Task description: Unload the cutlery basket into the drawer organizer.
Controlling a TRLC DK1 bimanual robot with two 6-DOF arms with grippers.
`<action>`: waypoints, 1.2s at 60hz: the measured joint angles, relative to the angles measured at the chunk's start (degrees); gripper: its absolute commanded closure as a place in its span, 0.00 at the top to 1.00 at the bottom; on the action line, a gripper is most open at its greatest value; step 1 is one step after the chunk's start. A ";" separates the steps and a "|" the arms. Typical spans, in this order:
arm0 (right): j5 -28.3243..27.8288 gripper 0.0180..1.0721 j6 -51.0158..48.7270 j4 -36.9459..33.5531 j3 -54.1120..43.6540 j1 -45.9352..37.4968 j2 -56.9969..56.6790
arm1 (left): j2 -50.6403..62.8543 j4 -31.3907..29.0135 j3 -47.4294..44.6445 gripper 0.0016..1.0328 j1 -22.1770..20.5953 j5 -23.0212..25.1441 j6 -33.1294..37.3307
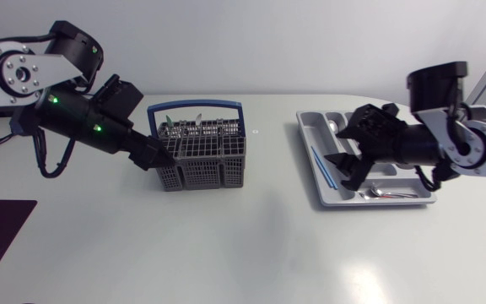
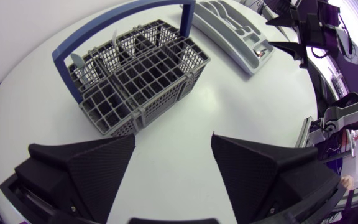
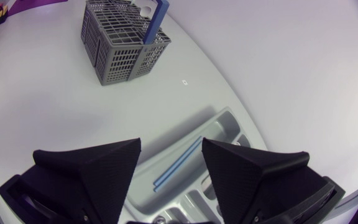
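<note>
The head camera hangs above the table (image 1: 226, 253) and looks down at a slight slant. It is far enough off to take in the left arm (image 1: 83, 118), the right arm (image 1: 445, 143), the cutlery basket (image 1: 202, 152) left of middle and the drawer organizer (image 1: 317, 122) to the right. The left wrist camera sits just behind the left gripper (image 2: 173, 140), low and close, facing across the table. From there the basket lies near ahead, with the organizer and the right arm farther beyond. The right wrist camera sits behind the right gripper (image 3: 171, 146), looking steeply down on the organizer just beneath and across to the basket well ahead. All three views share basket and organizer.
</note>
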 measured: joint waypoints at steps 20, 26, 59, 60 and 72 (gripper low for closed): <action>2.60 0.15 12.74 0.83 12.17 9.94 15.47 | -0.42 7.98 -4.96 0.16 6.97 -2.03 0.52; 2.58 0.14 15.28 0.85 16.17 11.13 18.23 | 0.11 10.05 -5.18 0.09 8.09 -1.99 0.79; -1.60 0.12 26.62 1.25 36.33 13.05 33.24 | 4.44 19.12 -5.27 0.06 11.28 -0.70 1.36; -1.70 0.12 26.86 1.27 36.72 13.03 33.48 | 4.76 19.43 -5.27 0.06 11.28 -0.70 1.36; -5.09 0.12 29.62 1.51 40.02 12.66 35.28 | 7.30 22.16 -5.27 0.06 11.28 -0.22 0.92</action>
